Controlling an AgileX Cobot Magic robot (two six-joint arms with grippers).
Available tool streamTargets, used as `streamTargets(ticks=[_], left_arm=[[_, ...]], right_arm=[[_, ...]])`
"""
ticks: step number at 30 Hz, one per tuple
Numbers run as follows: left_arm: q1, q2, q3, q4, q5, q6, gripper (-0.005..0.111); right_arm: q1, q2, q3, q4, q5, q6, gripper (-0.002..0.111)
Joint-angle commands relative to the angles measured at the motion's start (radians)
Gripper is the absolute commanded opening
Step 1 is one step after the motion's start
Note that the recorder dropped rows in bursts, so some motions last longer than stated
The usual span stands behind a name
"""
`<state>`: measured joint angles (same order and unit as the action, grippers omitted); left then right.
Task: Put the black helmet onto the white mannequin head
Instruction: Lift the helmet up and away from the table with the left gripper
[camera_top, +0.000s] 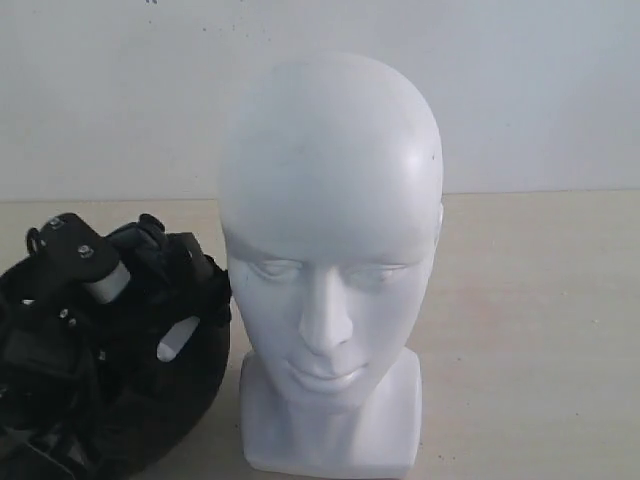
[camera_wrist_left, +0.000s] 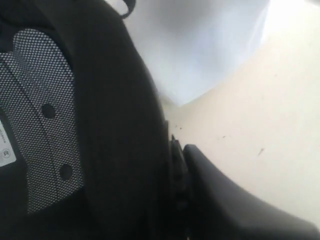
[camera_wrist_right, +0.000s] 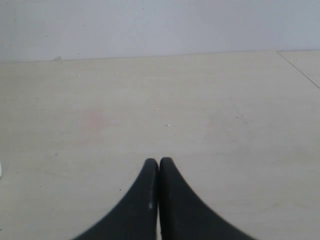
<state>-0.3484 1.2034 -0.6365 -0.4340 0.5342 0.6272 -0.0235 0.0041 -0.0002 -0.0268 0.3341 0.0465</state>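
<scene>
- Matte black rounded helmet (camera_top: 175, 420) lies on the pale desk (camera_top: 540, 330), padded inside showing. It is just beside the glossy white mannequin head (camera_top: 330, 250), to its left in the exterior view.
- Head stands upright on its squarish base, helmet not yet on it.
- Left fingers (camera_wrist_left: 235, 200): one sits outside the helmet rim, close against it. The other is hidden, so we cannot tell whether they are clamped.
- Right fingers (camera_wrist_right: 145, 200) are pressed together above the desk.

A white label (camera_wrist_left: 4, 146) sat inside the helmet (camera_wrist_left: 115, 100), at the frame's left edge. Its print was too small to read.
</scene>
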Motion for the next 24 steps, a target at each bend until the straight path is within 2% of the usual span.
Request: streamTargets(ticks=[1,10,20,22,24], left_arm=[[-0.001,-0.139,-0.01,-0.003,-0.047,-0.021,0.004],[-0.001,-0.341,-0.01,-0.003,-0.059,-0.032,0.004],[-0.001,-0.454,-0.01,0.009,-0.076,-0.038,0.004],[-0.001,-0.481,-0.01,0.076,-0.11,-0.141,0.004],[-0.001,-0.518,-0.01,0.196,-0.135,-0.335,0.004]], right_arm=[[0.0,-0.004,0.0,-0.007,-0.005,-0.001,0.0],[0.0,-0.004,0.0,-0.007,-0.005,-0.001,0.0],[0.0,-0.004,0.0,-0.007,-0.005,-0.001,0.0],[0.0,-0.004,0.0,-0.007,-0.005,-0.001,0.0],[0.0,-0.004,0.0,-0.007,-0.005,-0.001,0.0]])
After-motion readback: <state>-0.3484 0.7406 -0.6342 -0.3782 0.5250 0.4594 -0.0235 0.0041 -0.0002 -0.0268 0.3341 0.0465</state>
